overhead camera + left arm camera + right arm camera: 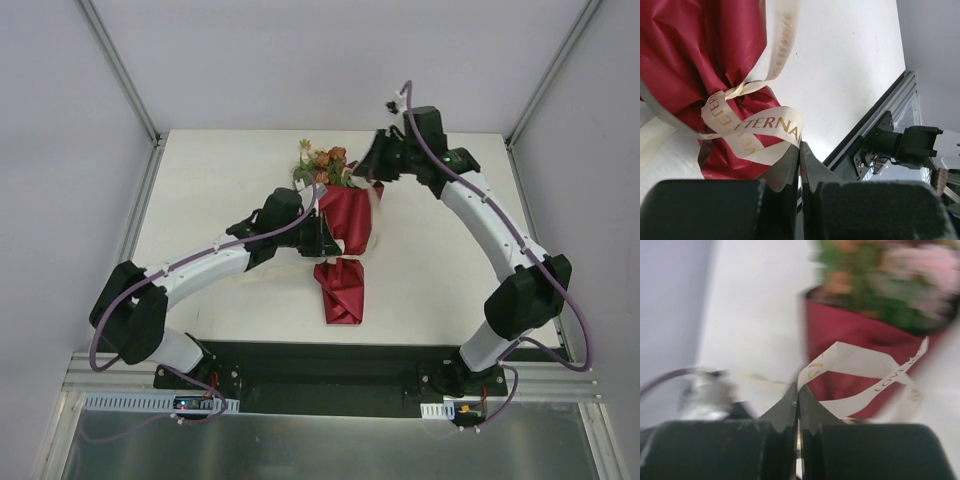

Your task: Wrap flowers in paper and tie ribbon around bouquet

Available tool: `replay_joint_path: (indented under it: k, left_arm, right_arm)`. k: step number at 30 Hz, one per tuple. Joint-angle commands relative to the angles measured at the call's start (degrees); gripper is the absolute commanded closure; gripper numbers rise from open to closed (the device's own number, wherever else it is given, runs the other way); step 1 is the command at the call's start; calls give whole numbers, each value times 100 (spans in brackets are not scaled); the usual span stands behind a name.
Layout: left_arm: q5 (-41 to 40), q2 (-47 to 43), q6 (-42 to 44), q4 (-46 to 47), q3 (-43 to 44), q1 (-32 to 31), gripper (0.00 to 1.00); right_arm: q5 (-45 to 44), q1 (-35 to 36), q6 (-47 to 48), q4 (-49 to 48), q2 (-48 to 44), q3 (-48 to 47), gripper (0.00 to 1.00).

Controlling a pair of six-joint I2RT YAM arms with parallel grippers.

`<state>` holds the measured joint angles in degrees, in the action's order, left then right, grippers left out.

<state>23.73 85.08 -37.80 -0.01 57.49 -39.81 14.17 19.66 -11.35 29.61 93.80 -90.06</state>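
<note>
Two claws clamp shut on ribbon point(767, 125): left gripper point(800, 150), right gripper point(798, 392). You get flowers point(890, 285) blurred, 1 o'clock.

table point(220, 190): pale matte top, bare over most of its surface
bouquet point(345, 215): lies near the middle of the table
flowers point(325, 160): at the bouquet's far end
paper point(340, 290): dark red, crumpled tail spread flat toward the near edge
ribbon point(765, 125): cream, looped round the paper's pinched waist
</note>
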Motion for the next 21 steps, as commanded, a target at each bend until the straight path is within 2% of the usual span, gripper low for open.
replay_joint_path:
  k: [1, 4, 8, 17, 21]
  left_arm:
    - [-96, -728, 282, 1379, -756, -62, 100]
    - [-105, -940, 405, 1820, -1222, -62, 100]
    - [26, -1037, 563, 1952, -1556, -79, 100]
    - [159, -1134, 546, 2154, -1768, -141, 100]
    - [229, -1151, 484, 2154, -1786, -141, 100]
  right_arm:
    - [2031, 967, -1049, -340, 427, -688, 97]
    - [2405, 1425, -940, -26, 1165, -1240, 95]
    - [2572, 1602, -422, 1, 1772, -1242, 93]
    - [2995, 1971, 133, 265, 2590, -1557, 90]
    - [2986, 2243, 458, 739, 3126, -1980, 89]
